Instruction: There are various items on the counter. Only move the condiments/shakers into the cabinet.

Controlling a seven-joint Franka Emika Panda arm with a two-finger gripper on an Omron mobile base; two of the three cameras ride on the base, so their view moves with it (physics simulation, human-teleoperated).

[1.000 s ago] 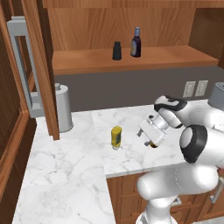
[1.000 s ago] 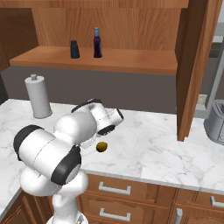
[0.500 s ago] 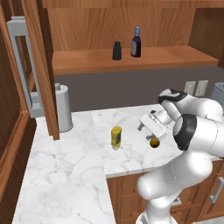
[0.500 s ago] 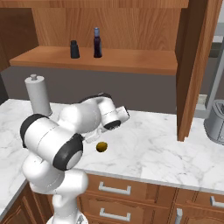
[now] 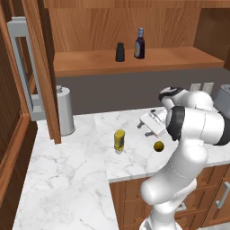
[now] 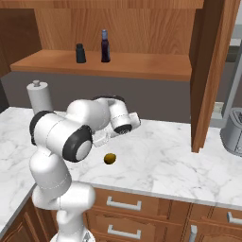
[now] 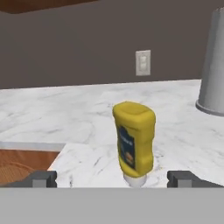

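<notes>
The gripper is hovering low over the worktop with its fingers standing fully apart and holding nothing. In the hand view the two dark tips are showing at the lower left and lower right, and the yellow squeeze bottle is standing between them and beyond them, not touching either one.

The yellow squeeze bottle is resting cap-down on the worktop, upright with a slight lean, at roughly 9 o'clock from the gripper in the left base view. A dark label is showing on its side in the hand view. In the right base view the arm is covering the place where the bottle stands.

The small round yellow-brown ball is lying on the worktop near the front edge, at about 5 o'clock from the gripper and well apart from the bottle. In the right base view the ball is sitting just below the forearm.

The short black shaker and the dark bottle with blue cap are standing upright side by side on the plank shelf of the cabinet, near each other but apart. The cabinet door is standing open at 9 o'clock of the shelf.

The steel canister is standing on the worktop beside the door, at 10 o'clock from the yellow bottle.
</notes>
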